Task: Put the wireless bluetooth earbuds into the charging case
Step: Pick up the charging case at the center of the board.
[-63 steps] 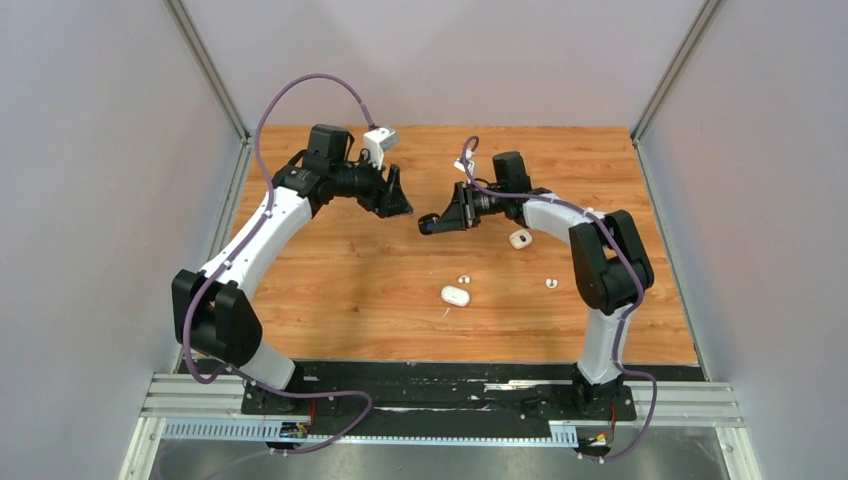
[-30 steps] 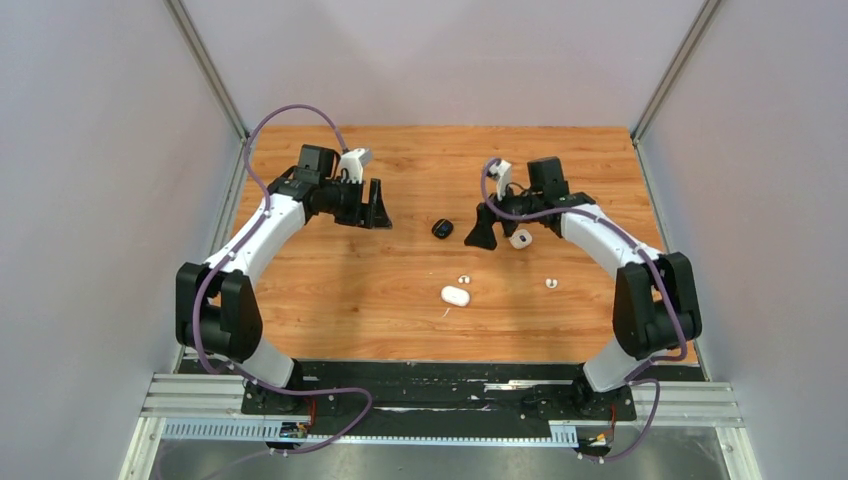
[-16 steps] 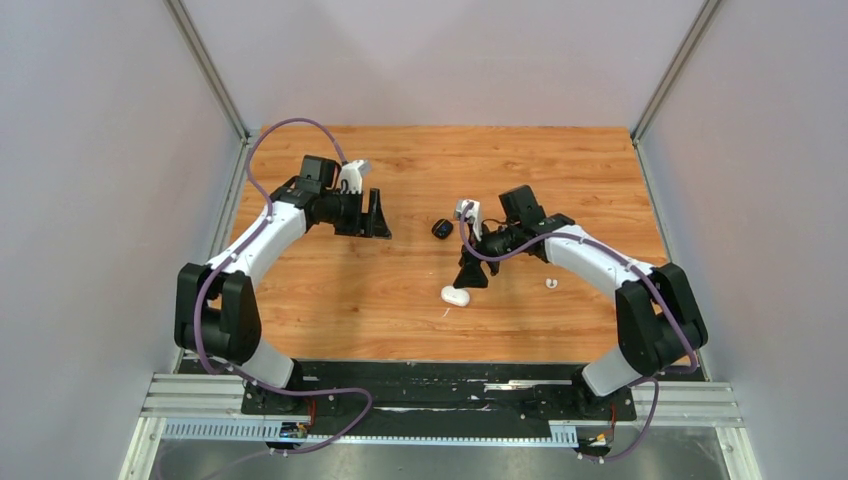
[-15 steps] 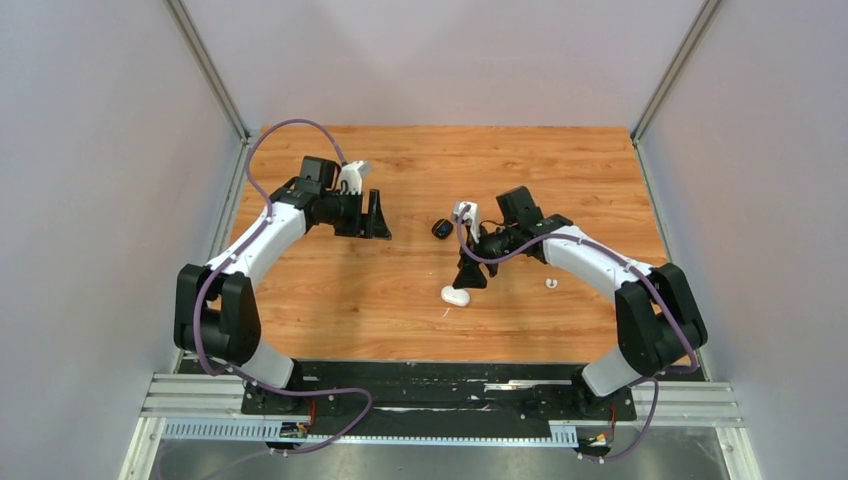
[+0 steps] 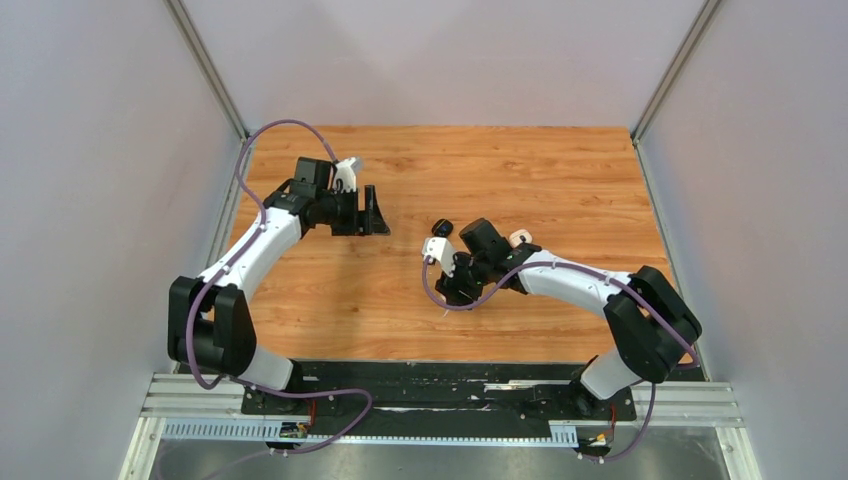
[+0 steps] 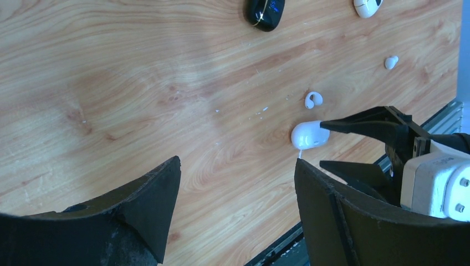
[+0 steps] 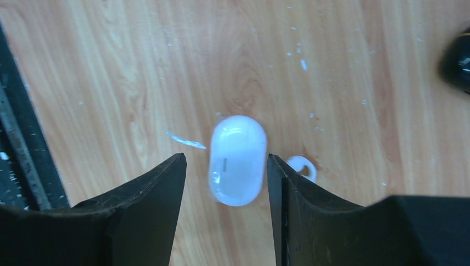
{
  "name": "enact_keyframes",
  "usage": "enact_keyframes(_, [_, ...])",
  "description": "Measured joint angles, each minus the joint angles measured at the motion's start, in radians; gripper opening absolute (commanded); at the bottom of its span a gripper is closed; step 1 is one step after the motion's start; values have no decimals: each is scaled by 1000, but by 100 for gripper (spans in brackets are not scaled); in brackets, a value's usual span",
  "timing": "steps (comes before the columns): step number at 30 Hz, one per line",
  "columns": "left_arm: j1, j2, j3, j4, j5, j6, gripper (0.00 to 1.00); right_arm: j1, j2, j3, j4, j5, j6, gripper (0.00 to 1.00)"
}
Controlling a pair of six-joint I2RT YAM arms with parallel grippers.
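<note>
White case (image 7: 237, 159), black case (image 6: 265, 11), orange wood-grain table (image 5: 560, 170).

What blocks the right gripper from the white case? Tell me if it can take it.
Probably yes. The right gripper straddles the white case on the table, one finger either side, nothing between. A loose white earbud lies close by one finger and might get nudged.
</note>
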State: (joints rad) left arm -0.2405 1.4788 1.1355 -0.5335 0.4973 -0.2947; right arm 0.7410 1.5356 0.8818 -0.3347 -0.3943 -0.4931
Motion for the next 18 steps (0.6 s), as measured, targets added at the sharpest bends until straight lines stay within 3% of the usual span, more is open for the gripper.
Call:
enact_keyframes(6, [0, -23, -31, 13, -1, -34, 81, 0, 0, -13, 33, 84, -10, 51])
enact_keyframes(18, [0, -24, -35, 22, 4, -53, 81, 2, 0, -87, 41, 95, -11, 45])
